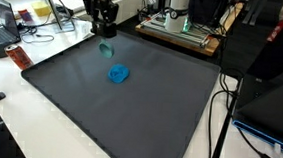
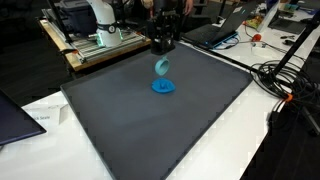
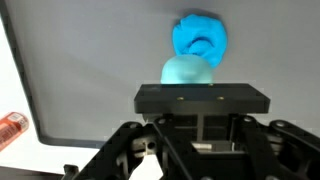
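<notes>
a black robot gripper (image 1: 106,33) hangs over a large dark mat (image 1: 149,120) that covers most of a white bench (image 1: 8,120). its jaws are about half open, pinching the top of a small pale teal piece (image 1: 106,48). the piece dangles just beneath the fingertips, clear of the mat. in the wrist view it shows as a rounded dome right in front of the gripper body. the fingertips are hidden there, so how much of the piece they grip cannot be told.

what could go wrong, as a judgement: the hold looks thin, on the upper part only. a quick swing or a jolt could let the pale teal piece slip out, drop to the mat and roll toward its edge. if the piece is soft, the tight pinch could squash it out of shape. lowering it without lining up could also knock aside the bright blue lump (image 2: 163,86).

the blue lump lies on the mat near its middle, not touching the held piece. in both exterior views it sits lower than the piece, with open air between them. it is roughly beneath the gripper and a little off to one side. a small red-orange item (image 3: 10,128) lies off the mat, well apart.
</notes>
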You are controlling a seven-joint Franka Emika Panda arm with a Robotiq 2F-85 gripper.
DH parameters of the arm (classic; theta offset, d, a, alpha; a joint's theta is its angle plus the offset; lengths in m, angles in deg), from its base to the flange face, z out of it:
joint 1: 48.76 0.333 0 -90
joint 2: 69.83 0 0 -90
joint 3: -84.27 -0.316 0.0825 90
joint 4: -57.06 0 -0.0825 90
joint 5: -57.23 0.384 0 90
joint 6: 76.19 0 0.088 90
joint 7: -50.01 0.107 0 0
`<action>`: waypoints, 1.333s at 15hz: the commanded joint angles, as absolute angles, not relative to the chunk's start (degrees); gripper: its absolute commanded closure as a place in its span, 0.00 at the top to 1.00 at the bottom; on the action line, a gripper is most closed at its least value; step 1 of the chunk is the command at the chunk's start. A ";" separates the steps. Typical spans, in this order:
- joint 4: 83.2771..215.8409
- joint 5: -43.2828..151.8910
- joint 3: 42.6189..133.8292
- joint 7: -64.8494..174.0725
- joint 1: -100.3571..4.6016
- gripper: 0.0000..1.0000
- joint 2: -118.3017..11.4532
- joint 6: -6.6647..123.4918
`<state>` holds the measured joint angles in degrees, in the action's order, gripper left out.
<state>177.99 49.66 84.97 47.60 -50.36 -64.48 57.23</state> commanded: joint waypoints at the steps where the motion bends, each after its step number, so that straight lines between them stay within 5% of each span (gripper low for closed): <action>1: 175.63 42.95 84.51 59.62 -47.45 0.23 -65.76 49.57; 7: 170.08 34.46 82.33 78.76 -42.87 0.23 -63.62 41.92; 8: 172.47 37.87 82.58 72.94 -44.00 0.48 -64.66 44.05; 13: 171.27 35.90 82.24 77.44 -43.01 0.48 -64.03 43.16; 14: 171.25 35.86 82.27 77.45 -43.03 0.23 -64.00 43.16; 20: 156.91 29.03 80.05 90.33 -37.44 0.23 -56.57 25.73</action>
<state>165.40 32.48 80.92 84.35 -40.15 -61.34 34.77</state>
